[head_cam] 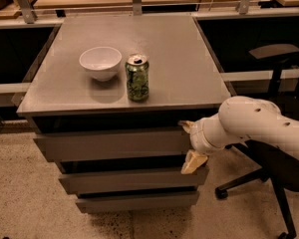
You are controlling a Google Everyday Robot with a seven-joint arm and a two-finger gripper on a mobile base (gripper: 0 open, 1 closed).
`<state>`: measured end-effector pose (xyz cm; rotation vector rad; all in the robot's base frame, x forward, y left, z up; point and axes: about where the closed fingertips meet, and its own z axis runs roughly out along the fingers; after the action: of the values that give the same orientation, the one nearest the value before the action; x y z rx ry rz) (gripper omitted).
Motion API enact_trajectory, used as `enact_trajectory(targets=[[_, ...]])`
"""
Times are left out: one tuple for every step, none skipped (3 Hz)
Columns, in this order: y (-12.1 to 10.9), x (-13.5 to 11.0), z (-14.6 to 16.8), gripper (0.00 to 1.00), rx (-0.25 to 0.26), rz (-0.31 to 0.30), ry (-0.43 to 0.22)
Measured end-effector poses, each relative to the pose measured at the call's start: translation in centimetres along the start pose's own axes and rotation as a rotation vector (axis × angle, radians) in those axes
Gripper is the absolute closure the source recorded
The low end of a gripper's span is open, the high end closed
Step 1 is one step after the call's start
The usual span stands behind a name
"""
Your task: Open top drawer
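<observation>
The top drawer (109, 144) is the tallest grey front, right under the cabinet's top, and its front looks flush with the fronts below. My gripper (188, 144) is at the right end of that front, on a white arm (254, 126) coming in from the right. The tan fingertips (192, 162) are spread wide apart, one at the front's upper edge and one at its lower edge. The gripper is open, straddling the panel's right end.
On the grey cabinet top (179, 59) stand a white bowl (100, 62) and a green can (137, 77). Two slimmer drawer fronts (129, 179) lie under the top one. A black office chair (276, 54) stands at the right behind my arm. A wooden counter with rails runs along the back.
</observation>
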<state>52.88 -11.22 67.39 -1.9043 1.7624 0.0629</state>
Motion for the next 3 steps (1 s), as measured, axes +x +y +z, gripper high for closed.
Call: enact_trajectory(targets=[[-0.51,-0.07,0.07,0.21,-0.003,-0.005,0.003],[-0.67,-0.19,0.01,0.26,-0.001,-0.007,0.002],[-0.43,-0.67,-0.29,0.25,0.004,-0.007,-0.012]])
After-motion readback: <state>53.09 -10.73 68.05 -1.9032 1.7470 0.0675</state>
